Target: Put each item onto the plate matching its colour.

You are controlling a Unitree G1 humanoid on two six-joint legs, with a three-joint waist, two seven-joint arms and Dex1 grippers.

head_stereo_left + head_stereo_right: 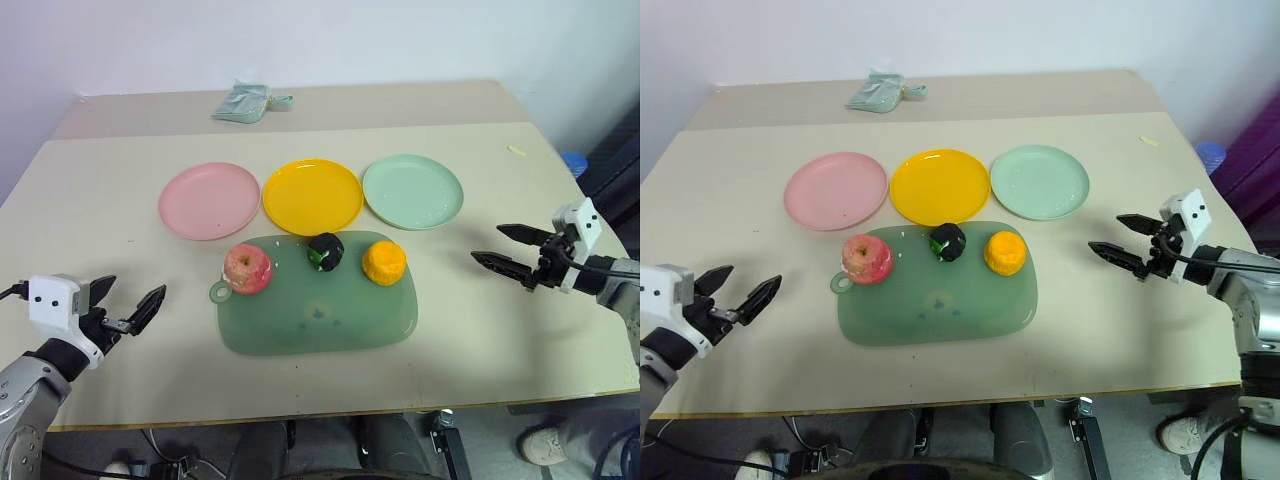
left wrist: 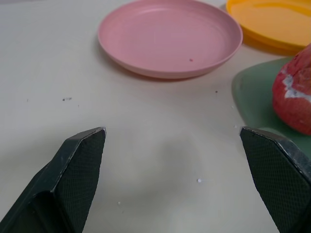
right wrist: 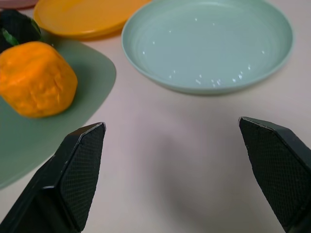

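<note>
Apple [image 1: 248,268], dark-green fruit [image 1: 325,250] & orange fruit [image 1: 383,262] sit in a row along far edge of green mat [image 1: 320,320], none on plates. Pink plate [image 1: 209,200], yellow plate [image 1: 312,196], mint plate [image 1: 413,191] lined up just behind mat. Left gripper [image 1: 128,306] released, jaws wide, over table [image 1: 100,180] left of mat. Right gripper [image 1: 497,246] also spread, holding nothing, right of mat. Crumpled cloth [image 1: 245,102] at far edge.

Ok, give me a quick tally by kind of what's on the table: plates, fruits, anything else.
Plates: 3, round shallow plastic: pink plate, yellow plate, pale mint green plate.
Fruits: 3, on the mat: pinkish-red apple, blackish dark-green fruit, bumpy orange-yellow fruit.
Mats: 1, large rounded green mat.
Other: 1, crumpled pale green bundle at the far edge.
Total: 8
</note>
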